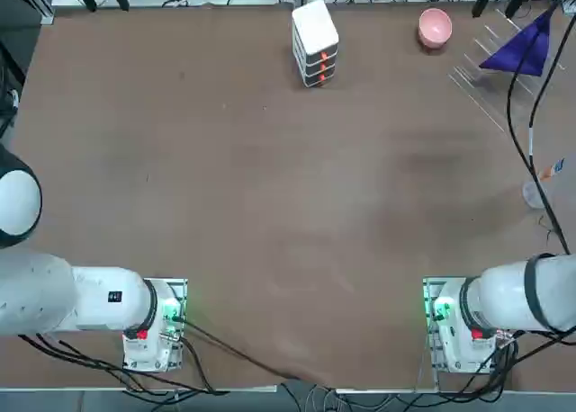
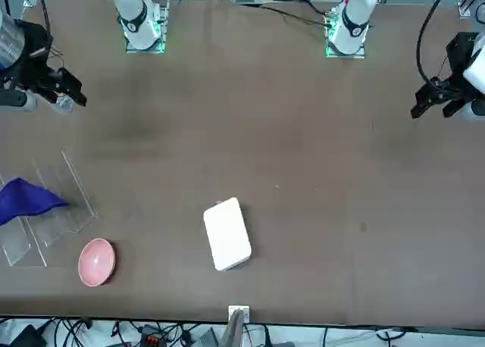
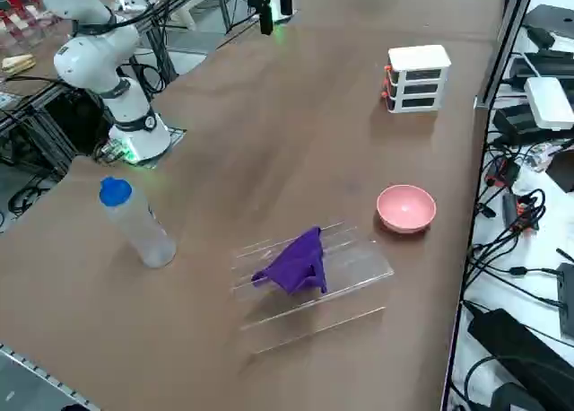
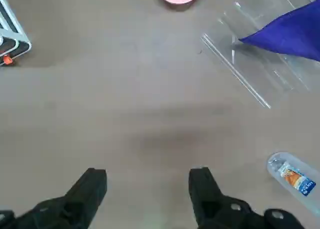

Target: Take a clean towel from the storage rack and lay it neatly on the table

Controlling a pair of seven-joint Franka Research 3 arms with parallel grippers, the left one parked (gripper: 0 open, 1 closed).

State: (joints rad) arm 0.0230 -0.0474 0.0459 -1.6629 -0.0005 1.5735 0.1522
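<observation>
The deep purple-blue towel (image 3: 296, 263) hangs draped over the clear rods of the storage rack (image 3: 354, 276), at the far right of the brown table (image 1: 270, 205). The top view shows the towel (image 1: 522, 48) on the rack (image 1: 486, 81), and the front view shows the towel (image 2: 26, 199) at the left edge. My right gripper (image 2: 70, 97) hovers above the table on the robot's side of the rack, clear of the towel. In the wrist view the gripper (image 4: 147, 189) is open with nothing between its fingers, and the towel (image 4: 290, 29) and rack (image 4: 250, 76) lie ahead.
A pink bowl (image 1: 435, 27) sits just left of the rack. A white stacked box with orange marks (image 1: 315, 41) stands at the far middle. A clear bottle with a blue cap (image 3: 136, 222) stands near the right edge, below and to the right of my gripper.
</observation>
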